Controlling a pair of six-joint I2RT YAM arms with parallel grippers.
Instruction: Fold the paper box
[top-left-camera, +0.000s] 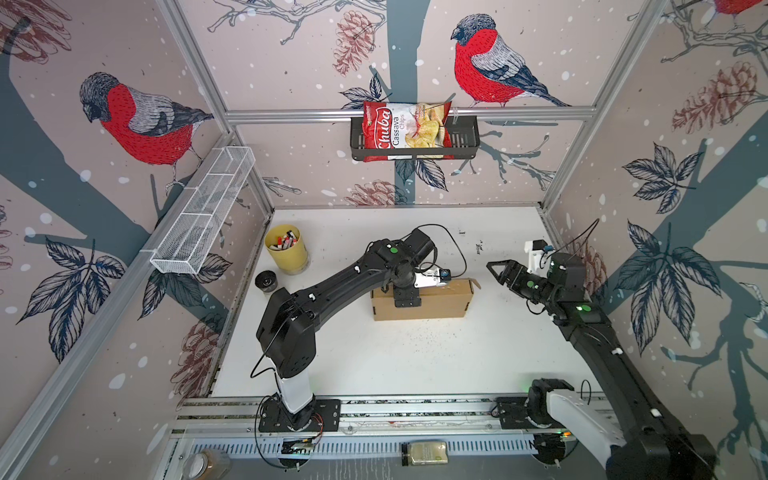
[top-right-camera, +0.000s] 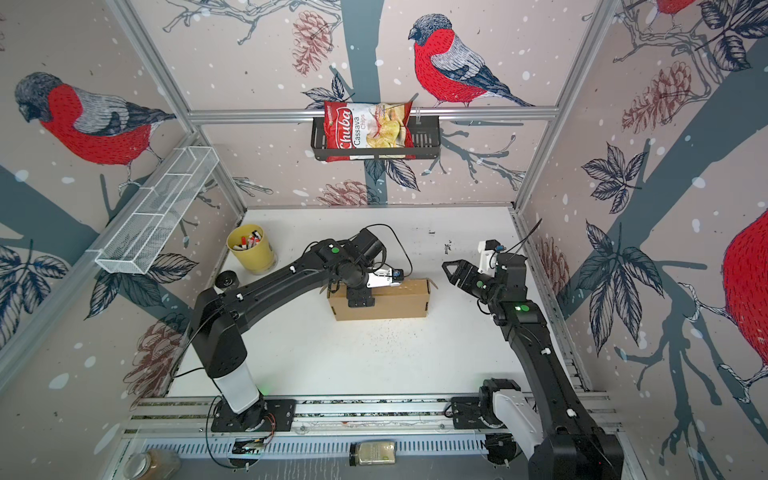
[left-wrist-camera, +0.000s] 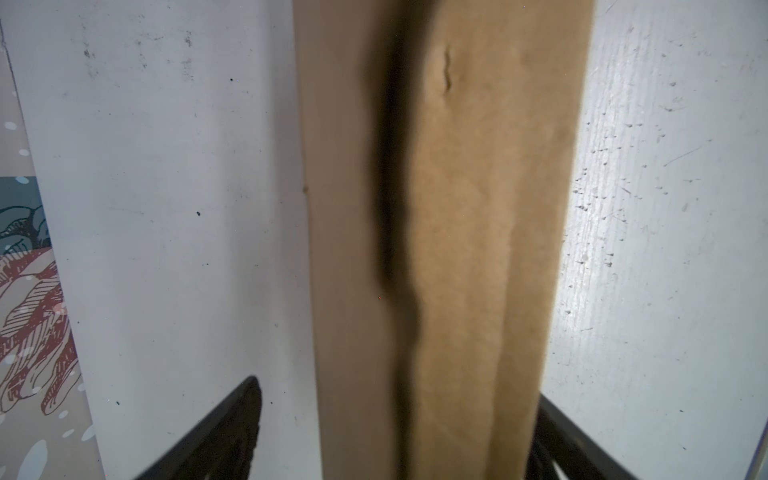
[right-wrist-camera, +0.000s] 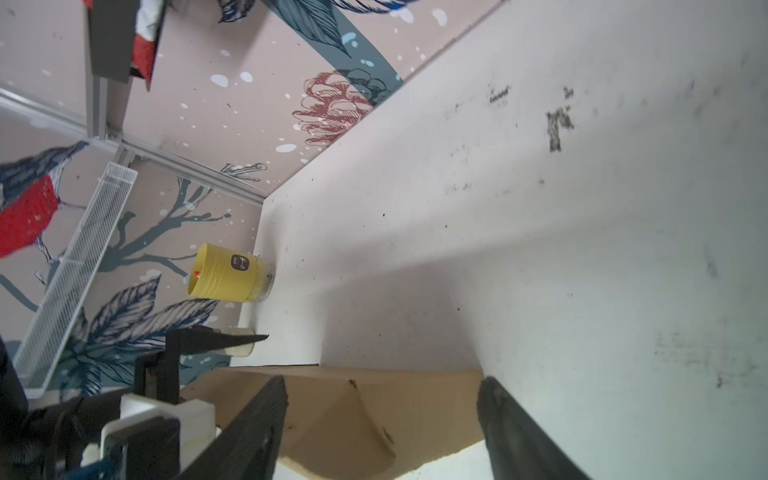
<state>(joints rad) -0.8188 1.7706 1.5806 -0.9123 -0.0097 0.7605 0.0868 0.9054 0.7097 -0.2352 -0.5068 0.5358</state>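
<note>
Looking at both top views, we see the paper box (top-left-camera: 432, 305) not yet closed on the table (top-left-camera: 415, 365), one small tab (top-left-camera: 475, 284) raised at its right end. The left gripper (top-left-camera: 407, 298) hangs over it; the right gripper (top-left-camera: 496, 271) hovers near that tab. The left wrist view shows fingers (left-wrist-camera: 224, 432) wide apart beside the box, clamping nothing. The right wrist view shows empty, parted jaws. We judge the top and the tab are left: push them in gently.
</note>
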